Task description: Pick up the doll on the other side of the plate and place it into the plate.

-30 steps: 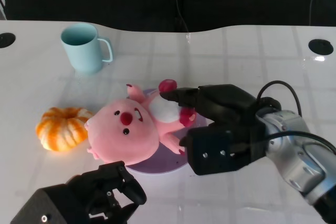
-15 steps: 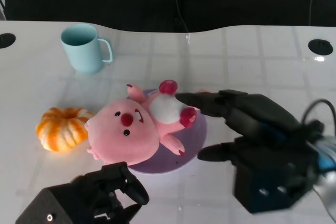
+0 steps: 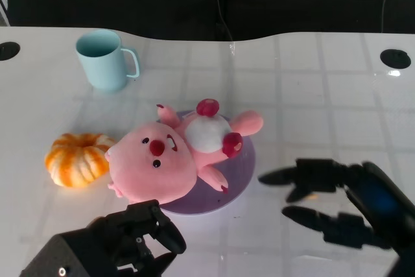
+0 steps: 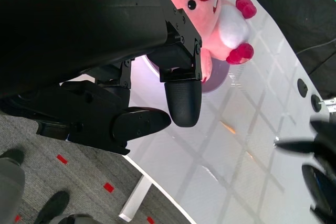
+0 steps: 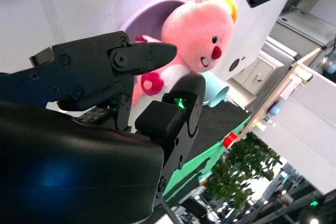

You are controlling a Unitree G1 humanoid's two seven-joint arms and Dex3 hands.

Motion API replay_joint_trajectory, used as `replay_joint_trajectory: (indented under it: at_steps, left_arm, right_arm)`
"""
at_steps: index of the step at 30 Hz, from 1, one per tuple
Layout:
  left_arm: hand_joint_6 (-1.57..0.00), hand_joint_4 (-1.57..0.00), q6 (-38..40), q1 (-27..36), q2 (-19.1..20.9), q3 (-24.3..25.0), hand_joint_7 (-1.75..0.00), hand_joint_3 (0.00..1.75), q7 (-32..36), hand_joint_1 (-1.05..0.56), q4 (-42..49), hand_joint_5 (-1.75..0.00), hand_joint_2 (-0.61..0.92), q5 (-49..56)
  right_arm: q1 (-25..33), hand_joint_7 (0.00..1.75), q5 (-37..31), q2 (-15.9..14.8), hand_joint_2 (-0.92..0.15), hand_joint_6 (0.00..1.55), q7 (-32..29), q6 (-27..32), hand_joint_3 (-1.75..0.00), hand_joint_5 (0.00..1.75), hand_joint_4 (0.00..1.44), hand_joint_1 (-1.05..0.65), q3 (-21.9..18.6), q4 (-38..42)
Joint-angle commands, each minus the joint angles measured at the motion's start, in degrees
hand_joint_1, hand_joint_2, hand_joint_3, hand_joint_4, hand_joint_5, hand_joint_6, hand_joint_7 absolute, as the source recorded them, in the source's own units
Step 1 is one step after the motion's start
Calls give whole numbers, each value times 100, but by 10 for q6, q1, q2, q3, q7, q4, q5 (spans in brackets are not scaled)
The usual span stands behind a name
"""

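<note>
— What takes up most of the scene?
— The white table (image 3: 324, 69), with the pink plush pig doll (image 3: 165, 157) lying on its back near the middle. Its big head points toward seven o'clock and its feet toward two o'clock.

— Is the doll in the plate?
— Yes, it lies on the purple plate (image 3: 241, 163), the head hanging over the plate's rim at eight o'clock.

— And the hands?
— The right hand (image 3: 337, 202) hovers at four o'clock from the plate, apart from the doll, fingers half open and holding nothing. The left hand (image 3: 123, 244) sits at six o'clock, just below the doll's head, fingers curled in on nothing.

— Anything else on the table?
— A light blue mug (image 3: 104, 58) stands upright at eleven o'clock from the plate, well apart. An orange pumpkin-shaped toy (image 3: 78, 158) lies at nine o'clock, just beside the doll's head.
</note>
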Motion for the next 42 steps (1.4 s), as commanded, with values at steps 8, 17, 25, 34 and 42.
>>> replay_joint_trajectory:
  at_steps: [8, 17, 25, 34, 42]
  left_arm:
    - [-53, -55, 4, 3, 13, 35, -143, 53, -7, -15, -1, -164, 92, -24]
    - [-55, -56, -5, 4, 29, 52, -139, 55, -13, -16, 3, -166, 91, -27]
    - [-55, -57, -10, 4, 31, 56, -139, 63, -14, -16, 6, -166, 87, -32]
    - [-54, -56, 0, 0, 35, 49, -138, 63, -13, -17, 4, -165, 86, -21]
    - [-54, -56, 7, -7, 34, 46, -139, 58, -10, -16, 7, -166, 89, -19]
  right_arm:
    - [112, 105, 80, 21, -54, 79, -3, 37, -104, 136, 79, 6, -48, -86]
    - [125, 120, 69, 39, -48, 82, -17, 42, -125, 154, 84, 17, -35, -71]
    - [107, 133, 43, 41, -41, 83, -30, 17, -133, 167, 86, 18, -40, -16]
    - [85, 135, 23, 40, -39, 82, -42, -6, -134, 171, 83, 15, -46, 32]
    - [75, 133, 22, 48, -41, 81, -47, 12, -133, 171, 84, 14, -43, 41]
